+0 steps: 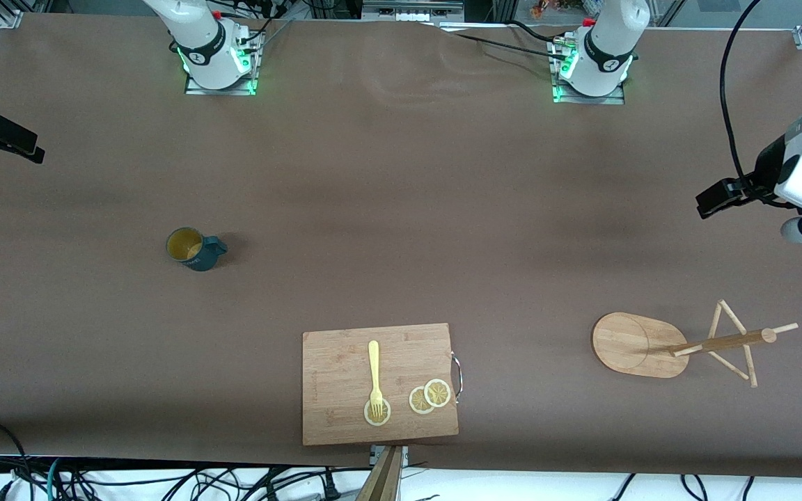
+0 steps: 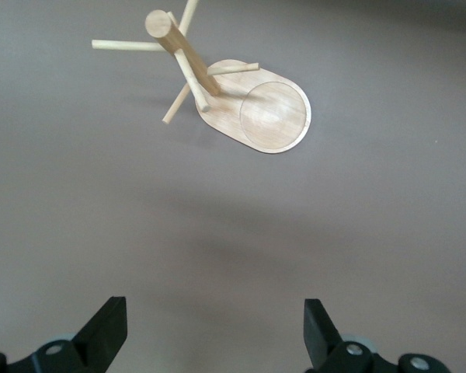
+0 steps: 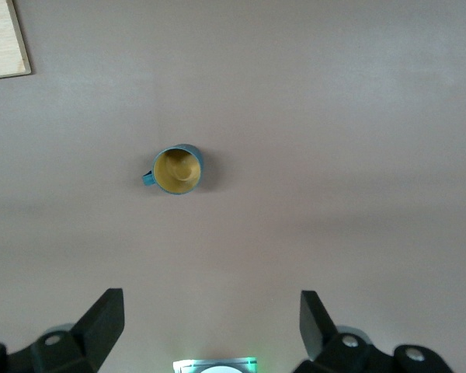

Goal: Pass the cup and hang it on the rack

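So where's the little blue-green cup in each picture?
Front view: the cup stands on the brown table, toward the right arm's end.
Left wrist view: not in it.
Right wrist view: seen from above, mid-picture.
Shared landmark: the cutting board, whose corner shows in the right wrist view.

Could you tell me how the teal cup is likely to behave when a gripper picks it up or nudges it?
The cup stands upright on the bare table and looks squat, so a nudge would probably slide it rather than tip it. It looks rigid and glazed, so the fingers may slip on its wall. It appears empty inside, so probably light, and its loop handle could turn it in a loose grip.
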Motion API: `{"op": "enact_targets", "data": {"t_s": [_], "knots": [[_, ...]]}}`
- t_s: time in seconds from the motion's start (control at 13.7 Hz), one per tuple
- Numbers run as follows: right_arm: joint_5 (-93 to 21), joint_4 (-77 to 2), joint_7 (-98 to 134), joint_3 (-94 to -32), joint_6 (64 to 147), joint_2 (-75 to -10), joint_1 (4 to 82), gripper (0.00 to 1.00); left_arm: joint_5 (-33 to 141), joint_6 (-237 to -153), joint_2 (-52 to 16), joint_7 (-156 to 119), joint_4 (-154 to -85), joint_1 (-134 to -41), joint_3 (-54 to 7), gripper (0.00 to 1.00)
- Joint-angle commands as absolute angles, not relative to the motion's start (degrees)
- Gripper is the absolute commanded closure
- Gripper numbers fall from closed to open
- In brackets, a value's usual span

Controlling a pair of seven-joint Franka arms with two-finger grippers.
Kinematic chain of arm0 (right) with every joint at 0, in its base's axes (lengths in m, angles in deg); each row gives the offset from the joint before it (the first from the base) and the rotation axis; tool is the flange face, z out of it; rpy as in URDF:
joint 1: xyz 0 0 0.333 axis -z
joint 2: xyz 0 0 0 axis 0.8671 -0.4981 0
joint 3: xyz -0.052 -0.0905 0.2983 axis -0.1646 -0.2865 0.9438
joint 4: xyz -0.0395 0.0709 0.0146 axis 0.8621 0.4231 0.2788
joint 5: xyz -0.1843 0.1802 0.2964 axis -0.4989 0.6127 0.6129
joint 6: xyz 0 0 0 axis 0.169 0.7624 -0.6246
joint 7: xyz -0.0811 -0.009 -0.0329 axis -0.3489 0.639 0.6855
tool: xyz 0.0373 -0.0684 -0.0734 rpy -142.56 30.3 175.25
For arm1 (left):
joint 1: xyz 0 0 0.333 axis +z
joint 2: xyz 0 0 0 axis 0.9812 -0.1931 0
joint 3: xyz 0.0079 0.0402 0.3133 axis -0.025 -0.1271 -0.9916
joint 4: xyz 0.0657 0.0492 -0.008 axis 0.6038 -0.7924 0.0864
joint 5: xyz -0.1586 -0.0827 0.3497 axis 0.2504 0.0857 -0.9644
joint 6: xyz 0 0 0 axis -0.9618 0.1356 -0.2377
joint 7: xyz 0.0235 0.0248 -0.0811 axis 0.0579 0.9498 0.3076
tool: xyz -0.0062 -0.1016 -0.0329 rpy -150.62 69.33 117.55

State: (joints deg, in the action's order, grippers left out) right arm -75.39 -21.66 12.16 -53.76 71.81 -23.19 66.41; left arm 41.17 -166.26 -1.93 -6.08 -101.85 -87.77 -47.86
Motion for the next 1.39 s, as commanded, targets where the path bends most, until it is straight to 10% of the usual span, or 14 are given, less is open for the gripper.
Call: {"op": "enact_targets", "data": {"t_s": [0.0, 1.03, 1.32], "knots": [[-74.56, -22.34, 12.0, -53.49, 72.24, -22.81, 67.07, 0.0, 40.73, -166.49, -2.84, -6.49, -100.08, -86.51, -47.68, 0.0], [-75.0, -24.0, 11.38, -53.31, 82.34, -38.88, 66.37, 0.0, 40.65, -166.57, -2.84, -6.58, -100.08, -86.42, -47.68, 0.0], [-74.74, -39.34, 10.94, -53.05, 100.84, -38.81, 66.37, 0.0, 40.65, -166.57, -2.84, -6.58, -100.08, -86.42, -47.68, 0.0]]}}
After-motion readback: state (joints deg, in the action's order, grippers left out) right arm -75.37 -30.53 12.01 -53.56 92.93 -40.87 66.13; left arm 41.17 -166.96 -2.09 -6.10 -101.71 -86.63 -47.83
